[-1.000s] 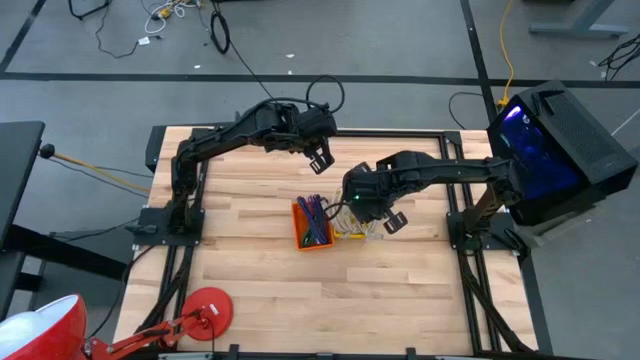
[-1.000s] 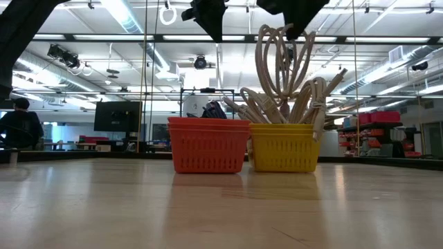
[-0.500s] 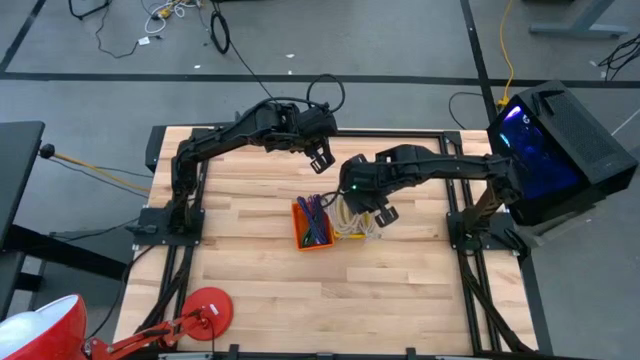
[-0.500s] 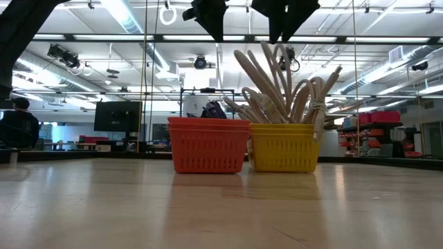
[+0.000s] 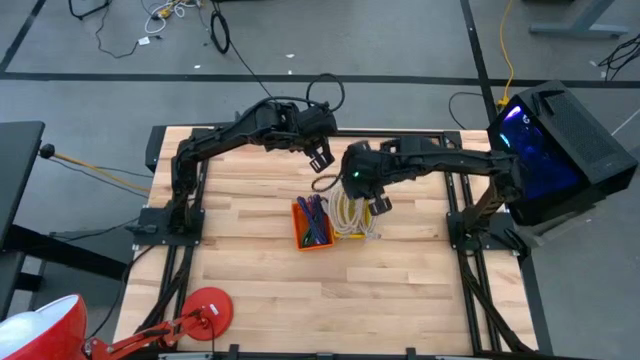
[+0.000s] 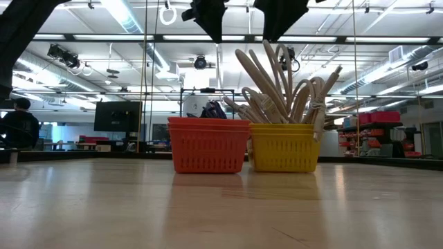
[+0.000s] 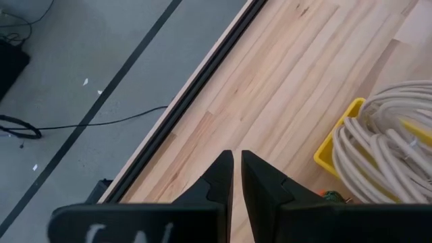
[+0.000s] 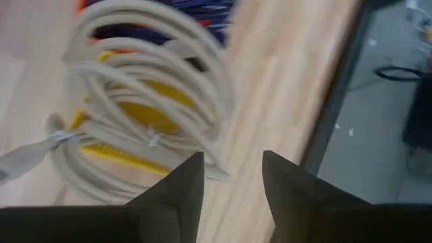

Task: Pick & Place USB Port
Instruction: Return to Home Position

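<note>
- Right gripper (image 5: pixel 380 206) hovers with fingers apart and empty, just above and beside the yellow basket (image 6: pixel 284 147), apparently free to pull away.
- Tan cables (image 7: pixel 378 138) lie coiled in the basket beneath those fingers, loops rising over the rim, probably too stiff to settle.
- Left gripper (image 5: pixel 320 160), fingers almost together on nothing, waits behind the orange basket (image 6: pixel 208 145), out of the way.

Grey floor (image 5: pixel 100 90), dark tape lines, loose cables (image 5: pixel 165 15) at far edge. Red lamp (image 5: pixel 40 335) at near corner. Beyond: ceiling strip lights (image 6: pixel 128 14) lit, dark monitor (image 6: pixel 116 115), seated person (image 6: pixel 19 128)
</note>
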